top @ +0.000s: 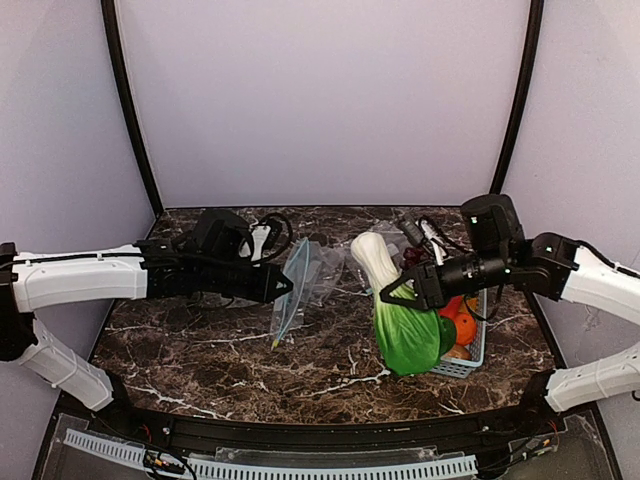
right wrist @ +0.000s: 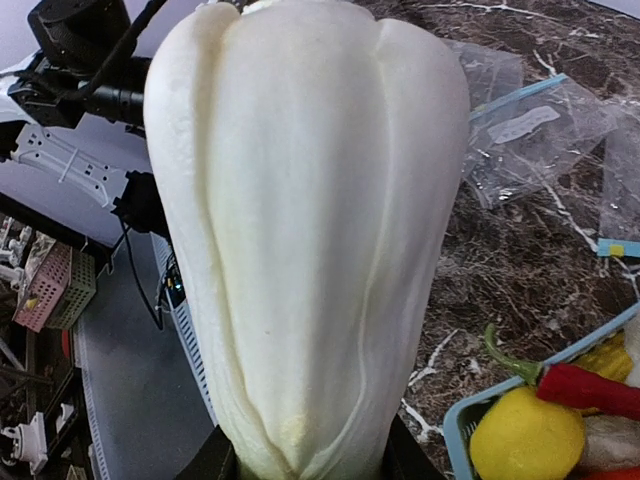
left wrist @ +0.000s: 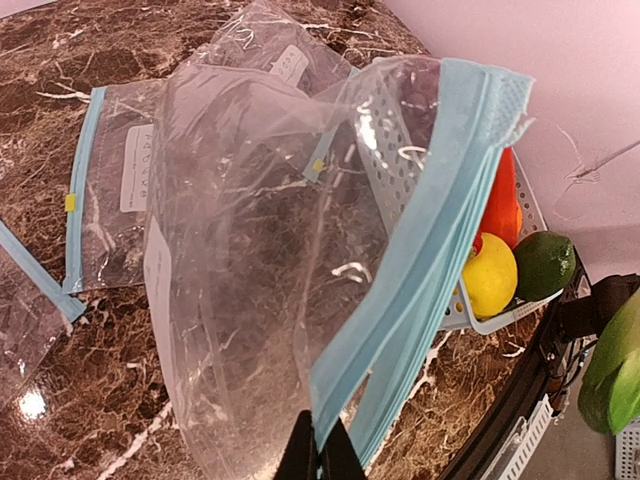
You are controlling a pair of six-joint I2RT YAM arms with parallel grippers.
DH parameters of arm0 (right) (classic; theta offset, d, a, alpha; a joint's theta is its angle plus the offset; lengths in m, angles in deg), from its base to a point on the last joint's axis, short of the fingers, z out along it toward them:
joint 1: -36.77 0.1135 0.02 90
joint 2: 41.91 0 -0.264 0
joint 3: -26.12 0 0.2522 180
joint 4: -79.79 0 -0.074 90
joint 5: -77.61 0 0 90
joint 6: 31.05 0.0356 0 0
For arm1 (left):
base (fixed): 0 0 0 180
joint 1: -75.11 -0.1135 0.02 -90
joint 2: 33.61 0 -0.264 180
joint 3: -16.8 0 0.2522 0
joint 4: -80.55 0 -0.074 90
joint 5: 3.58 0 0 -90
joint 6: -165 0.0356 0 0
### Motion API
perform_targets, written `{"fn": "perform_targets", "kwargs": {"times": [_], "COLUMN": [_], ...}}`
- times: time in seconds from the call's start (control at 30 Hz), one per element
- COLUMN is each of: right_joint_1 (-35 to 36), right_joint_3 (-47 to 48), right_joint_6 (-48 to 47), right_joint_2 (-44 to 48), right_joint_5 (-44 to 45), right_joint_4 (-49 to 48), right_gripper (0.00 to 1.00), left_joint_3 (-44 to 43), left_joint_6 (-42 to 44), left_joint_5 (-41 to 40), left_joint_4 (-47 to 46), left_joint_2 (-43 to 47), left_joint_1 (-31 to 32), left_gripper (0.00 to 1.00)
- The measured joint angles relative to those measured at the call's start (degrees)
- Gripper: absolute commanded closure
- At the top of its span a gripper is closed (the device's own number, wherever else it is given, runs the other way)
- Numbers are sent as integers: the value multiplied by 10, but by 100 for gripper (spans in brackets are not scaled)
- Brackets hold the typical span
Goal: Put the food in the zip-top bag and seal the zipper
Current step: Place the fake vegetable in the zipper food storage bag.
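Left claw [left wrist: 320,455] pinches zipper [left wrist: 440,260]; right claw [top: 398,293] clamps leafy vegetable [top: 372,256] — wrist view shows stalk [right wrist: 310,230], overhead shows leaves [top: 406,340].

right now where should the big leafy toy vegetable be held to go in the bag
Grip the white-stalked, green-leaved toy vegetable at the narrower waist where stalk meets leaves, fingers closing across it from the right, as the right gripper has it. The stalk bulges wider beyond that, and its end is left free to lead into the clear plastic zip-top bag.
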Motion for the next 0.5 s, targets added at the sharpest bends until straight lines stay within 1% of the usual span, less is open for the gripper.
{"fn": "perform_targets", "kwargs": {"times": [0.1,0.23,0.33,0.5], "right_joint_1": [30,48,57,68], "right_joint_3": [-1,0,15,35], "right_joint_6": [8,17,20,24], "right_joint_2": [-41,-94,-139,-188], "right_joint_5": [-28,-59,-74,-90], "right_joint_4": [-43,-90,-108,-131], "right_gripper": [82,82,82,82], "left_joint_3": [0,0,0,0], "left_joint_6": [-3,-3,-3,-3], "left_joint_5": [6,12,18,21], "left_joint_4": [-16,-27,-30,-34], "left_joint_2": [-8,-16,-20,-20], "left_joint_1": [3,7,8,9], "left_gripper": [99,99,99,99]}}
